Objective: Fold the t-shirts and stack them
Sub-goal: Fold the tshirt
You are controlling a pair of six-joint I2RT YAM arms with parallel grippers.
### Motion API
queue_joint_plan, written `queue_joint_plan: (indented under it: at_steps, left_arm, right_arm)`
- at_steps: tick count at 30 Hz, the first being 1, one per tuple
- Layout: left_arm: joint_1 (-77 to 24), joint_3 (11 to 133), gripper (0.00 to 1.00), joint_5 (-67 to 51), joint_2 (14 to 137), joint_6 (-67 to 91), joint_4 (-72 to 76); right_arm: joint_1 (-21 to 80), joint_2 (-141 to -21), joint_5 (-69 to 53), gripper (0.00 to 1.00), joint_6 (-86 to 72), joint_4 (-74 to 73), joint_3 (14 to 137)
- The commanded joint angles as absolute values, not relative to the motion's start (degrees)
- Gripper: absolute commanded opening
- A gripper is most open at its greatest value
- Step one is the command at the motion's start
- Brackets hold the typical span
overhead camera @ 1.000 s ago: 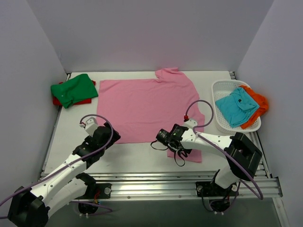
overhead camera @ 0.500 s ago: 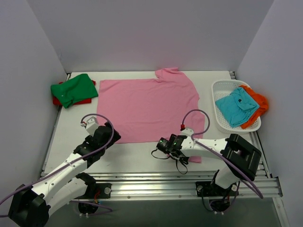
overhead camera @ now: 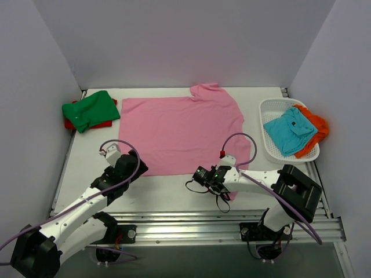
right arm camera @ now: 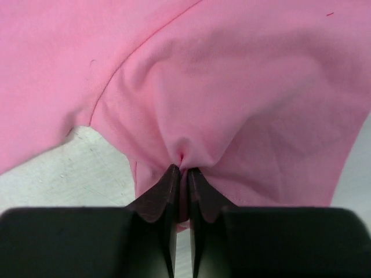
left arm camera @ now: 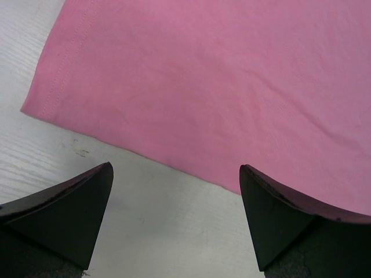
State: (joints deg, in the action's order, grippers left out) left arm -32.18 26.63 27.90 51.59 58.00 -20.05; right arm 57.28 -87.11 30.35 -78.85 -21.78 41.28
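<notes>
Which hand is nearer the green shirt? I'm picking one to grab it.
Left. The left hand is open over the pink shirt's near-left corner, in front of the green shirt; the right hand, shut on the pink shirt, is farther right.

Looks down on a pink t-shirt [left arm camera: 220, 87] lying flat on the white surface [left arm camera: 156, 231]. Fills the frame from 9 through 12 to 3 o'clock with cloth, smooth but for faint creases. Shows a stitched hem running from 11 down to a corner at 9 o'clock, then a straight edge slanting toward 4 o'clock. Holds the left jaws wide apart, dark tips at 7 and 5 o'clock, gripping nothing, only bare surface and the cloth's edge between them.
</notes>
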Motion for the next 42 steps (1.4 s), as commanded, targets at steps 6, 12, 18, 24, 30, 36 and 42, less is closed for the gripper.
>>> queue_joint_plan:
  at_steps: [6, 12, 18, 24, 30, 36, 42]
  left_arm:
    - [-32.4, 32.8, 1.0, 30.5, 48.9, 57.2, -29.3]
    - [-32.4, 36.6, 0.99, 32.1, 49.3, 59.7, -40.4]
    - [-32.4, 30.7, 0.95, 31.3, 50.9, 62.5, -34.9]
    - [-32.4, 28.1, 0.93, 29.6, 58.2, 64.9, -26.3]
    - [-32.5, 28.0, 0.93, 30.7, 64.2, 65.8, -21.5]
    - [-32.5, 27.7, 0.9, 32.3, 67.2, 66.8, -18.5]
    - [-32.4, 27.2, 0.85, 33.4, 70.7, 67.0, -14.2]
  right_arm:
    - [56.3, -89.2, 24.9, 0.0, -78.8, -18.5, 38.8]
    - [56.3, -89.0, 26.4, 0.0, -78.0, -18.9, 39.3]
    - [56.2, -89.4, 27.1, 0.0, -76.2, -18.1, 39.9]
    - [55.8, -88.4, 27.7, 0.0, -74.8, -17.3, 39.5]
    - [55.0, -86.2, 28.0, 0.0, -74.4, -16.9, 37.8]
    - [54.6, -85.3, 28.4, 0.0, -74.3, -17.4, 37.4]
    - [54.2, -86.4, 28.1, 0.0, -73.8, -16.7, 37.6]
